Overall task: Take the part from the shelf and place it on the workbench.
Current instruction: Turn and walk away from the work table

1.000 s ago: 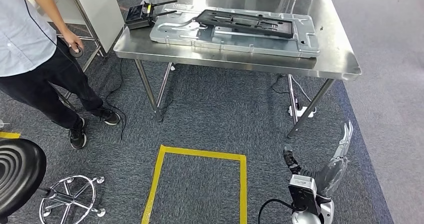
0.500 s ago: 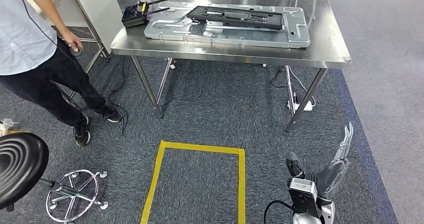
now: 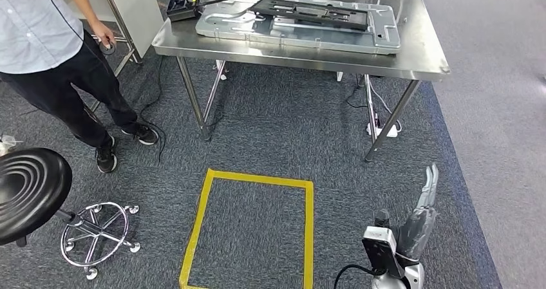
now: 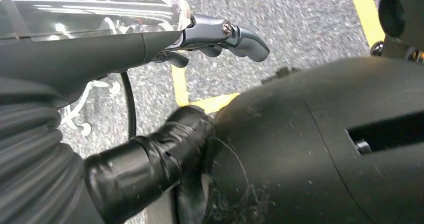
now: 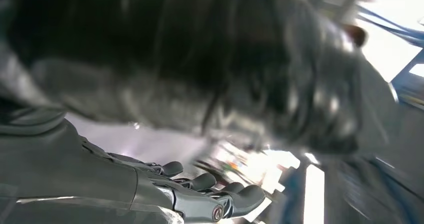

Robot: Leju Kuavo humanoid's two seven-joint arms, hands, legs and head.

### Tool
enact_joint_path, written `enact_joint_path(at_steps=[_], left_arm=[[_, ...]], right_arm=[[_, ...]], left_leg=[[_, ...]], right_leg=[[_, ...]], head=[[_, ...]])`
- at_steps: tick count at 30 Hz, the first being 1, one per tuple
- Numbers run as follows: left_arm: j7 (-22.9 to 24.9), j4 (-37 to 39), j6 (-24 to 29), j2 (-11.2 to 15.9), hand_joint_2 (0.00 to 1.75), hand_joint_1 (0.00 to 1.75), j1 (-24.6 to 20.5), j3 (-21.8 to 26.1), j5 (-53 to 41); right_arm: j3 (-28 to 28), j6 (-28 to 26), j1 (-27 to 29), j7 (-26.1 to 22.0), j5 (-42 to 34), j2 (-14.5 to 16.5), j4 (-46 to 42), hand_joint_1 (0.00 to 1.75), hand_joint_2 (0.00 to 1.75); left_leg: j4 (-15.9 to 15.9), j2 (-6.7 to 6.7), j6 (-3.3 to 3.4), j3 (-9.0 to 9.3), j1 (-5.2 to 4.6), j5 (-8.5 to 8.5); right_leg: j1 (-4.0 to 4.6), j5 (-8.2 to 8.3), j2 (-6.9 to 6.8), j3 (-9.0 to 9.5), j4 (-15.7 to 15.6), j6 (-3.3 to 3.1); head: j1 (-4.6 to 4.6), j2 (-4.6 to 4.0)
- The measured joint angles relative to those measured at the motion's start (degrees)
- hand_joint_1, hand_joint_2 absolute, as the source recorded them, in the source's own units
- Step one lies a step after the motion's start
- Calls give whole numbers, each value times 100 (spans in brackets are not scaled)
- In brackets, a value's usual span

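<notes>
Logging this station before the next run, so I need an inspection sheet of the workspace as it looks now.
Surface: steel workbench, shiny.
Job's things: grey metal panel on the workbench, black frame lying on it.
Clutter: black box with antennas at the bench corner.
Robot hands: right hand is open, holds nothing; left hand holds nothing.
Cables: power strip and leads under the bench.
Surroundings: person, stool, yellow floor square.

Right hand [image 3: 422, 205] pointing up — fingers straight, empty

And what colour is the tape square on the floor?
Yellow; the tape square shows best in the head view.
</notes>
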Motion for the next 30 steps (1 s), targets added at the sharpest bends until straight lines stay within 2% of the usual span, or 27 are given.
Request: enact_joint_path(at_steps=[1,3,4,5,6,8,9,10,11,12,14,15,16,17,18,20,21,22,24,25,26,27,29,30], left_arm=[[-2,0,-3,1,0,0,0,0,0],[-9,0,-6,1,0,0,0,-1,0],[-13,0,-7,2,0,0,0,-4,0],[-18,0,-9,3,0,0,-1,-11,0],[-20,0,-12,5,0,0,-3,-23,0],[-17,0,-15,10,0,0,-10,-59,0],[-13,0,-15,13,0,0,-15,-82,0],[-9,0,-14,15,0,0,-19,-105,0],[-7,0,-14,17,0,0,-23,-127,0],[-7,0,-14,20,0,0,-27,-143,0],[-15,0,-16,23,0,0,-31,-160,0],[-18,0,-18,27,0,0,-33,-164,0],[-20,0,-21,29,0,0,-35,-168,0],[-16,0,-24,31,0,0,-38,-170,0],[-9,0,-30,32,0,0,-42,-170,0],[4,0,-44,32,0,0,-48,-170,0],[5,0,-51,32,0,0,-49,-170,0],[3,0,-57,32,0,0,-49,-170,0],[-4,0,-65,27,0,0,-50,-170,0],[-10,0,-68,22,0,0,-52,-170,0],[-16,0,-71,19,0,0,-53,-170,0],[-25,0,-73,15,0,0,-54,-170,0],[-37,0,-80,15,0,0,-55,-171,0],[-39,0,-83,15,0,0,-54,-172,0]], right_arm=[[-84,19,-30,47,-22,0,231,0,0],[-223,59,-87,75,-93,0,592,0,0],[-285,105,-136,54,-171,0,771,0,0],[-373,175,-204,0,-306,-1,1032,0,0],[-499,259,-290,-83,-483,-3,1371,0,0],[-876,378,-476,-311,-868,-12,2235,0,0],[-1108,395,-568,-406,-1025,-18,2708,0,0],[-1338,391,-646,-469,-1139,-32,3171,0,0],[-1550,377,-706,-491,-1206,-56,3609,0,0],[-1737,350,-747,-460,-1222,-85,4028,0,0],[-2007,277,-772,-286,-1164,-143,4725,0,0],[-2110,241,-767,-141,-1105,-156,5038,0,0],[-2184,208,-759,33,-1031,-163,5312,0,0],[-2232,180,-750,205,-946,-165,5549,0,0],[-2258,158,-740,377,-861,-166,5753,0,0],[-2281,146,-717,678,-722,-168,6089,0,0],[-2289,150,-703,820,-667,-168,6233,0,0],[-2293,160,-688,960,-613,-168,6360,0,0],[-2294,185,-653,1200,-523,-170,6564,0,0],[-2294,200,-633,1284,-492,-172,6643,0,0],[-2294,215,-612,1338,-475,-174,6708,0,0],[-2294,228,-595,1368,-467,-175,6761,0,0],[-2294,247,-573,1393,-461,-176,6850,0,0],[-2294,249,-567,1396,-460,-177,6883,0,0]], left_leg=[[36,-5,-8,-69,3,23],[118,-13,-28,-178,7,48],[150,-14,-48,-218,3,59],[169,-10,-73,-240,0,72],[178,-8,-101,-251,-3,89],[171,-15,-171,-259,-7,134],[189,-25,-201,-276,-9,120],[260,-32,-230,-313,-12,37],[424,-37,-253,-372,-14,-124],[701,-37,-274,-456,-11,-362],[1395,-35,-310,-597,-12,-816],[1627,-34,-317,-595,-14,-915],[1662,-34,-313,-504,-16,-889],[1486,-33,-299,-331,-16,-763],[1134,-34,-276,-95,-16,-592],[332,-47,-224,348,-26,-418],[80,-53,-204,459,-33,-404],[-41,-58,-186,492,-41,-420],[-87,-46,-136,441,-29,-342],[-106,-36,-99,409,-16,-285],[-127,-22,-59,368,-1,-222],[-136,-9,-29,320,12,-163],[-95,6,-2,181,6,-73],[-61,11,-5,106,5,-39]], right_leg=[[-12,93,0,122,-81,8],[-29,335,-3,624,-798,0],[-19,395,-2,860,-1170,-20],[-1,422,-1,1005,-1419,-48],[19,406,1,1068,-1543,-76],[36,444,1,1057,-1570,-138],[19,463,-17,1052,-1602,-177],[0,496,-35,1029,-1621,-225],[-18,537,-56,999,-1640,-271],[-21,576,-74,959,-1649,-304],[-4,645,-83,860,-1641,-331],[8,681,-85,805,-1633,-332],[19,718,-84,744,-1620,-330],[27,754,-78,682,-1603,-324],[34,789,-71,622,-1582,-316],[51,860,-59,522,-1543,-277],[56,902,-57,488,-1534,-251],[57,949,-57,464,-1537,-220],[52,1023,-51,441,-1557,-152],[52,967,-39,414,-1522,-120],[52,810,-24,360,-1392,-93],[47,571,-11,275,-1155,-71],[25,62,2,58,-413,-35],[14,-52,2,-2,-106,-20]], head=[[1,0],[0,0],[0,0],[0,0],[0,0],[-1,0],[-2,0],[-6,0],[-9,0],[-13,0],[-17,0],[-16,0],[-17,0],[-18,0],[-18,0],[-16,0],[-15,0],[-15,0],[-14,0],[-13,0],[-10,0],[-9,0],[-9,0],[-9,0]])
